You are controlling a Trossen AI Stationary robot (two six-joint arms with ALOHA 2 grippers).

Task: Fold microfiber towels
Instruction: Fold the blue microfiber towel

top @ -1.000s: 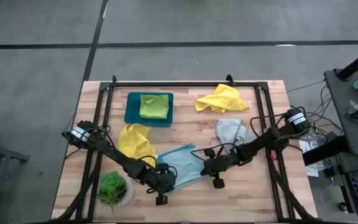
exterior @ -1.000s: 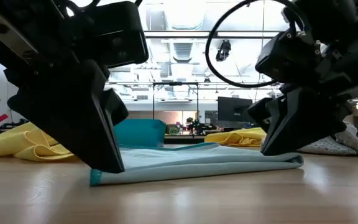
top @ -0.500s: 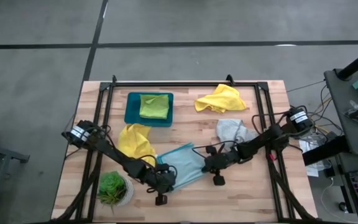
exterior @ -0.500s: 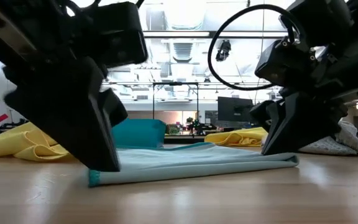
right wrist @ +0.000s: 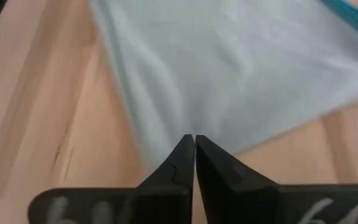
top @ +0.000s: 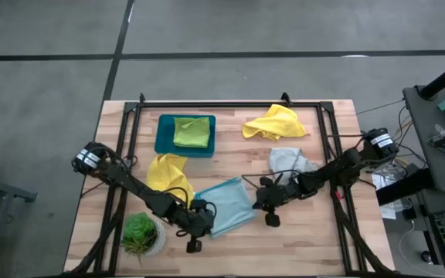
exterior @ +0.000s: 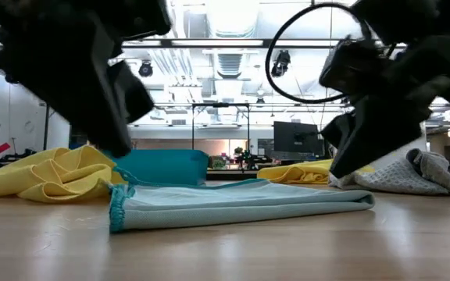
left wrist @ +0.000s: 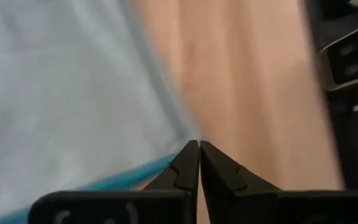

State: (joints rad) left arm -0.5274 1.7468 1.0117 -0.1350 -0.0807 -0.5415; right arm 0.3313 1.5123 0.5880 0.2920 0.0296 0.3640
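Both grippers have lifted off the light blue towel [top: 227,205], which now lies folded flat near the table's [top: 315,239] front edge. Left gripper [left wrist: 199,148] and right gripper [right wrist: 194,142] are pressed fully closed, holding nothing, at opposite ends of it. Five towels show: two yellow [top: 168,176] [top: 275,122], one grey [top: 288,161], one light blue, and one lime green [top: 191,131] inside the single teal tray [top: 163,135]. One potted plant [top: 140,232] stands at the front left.
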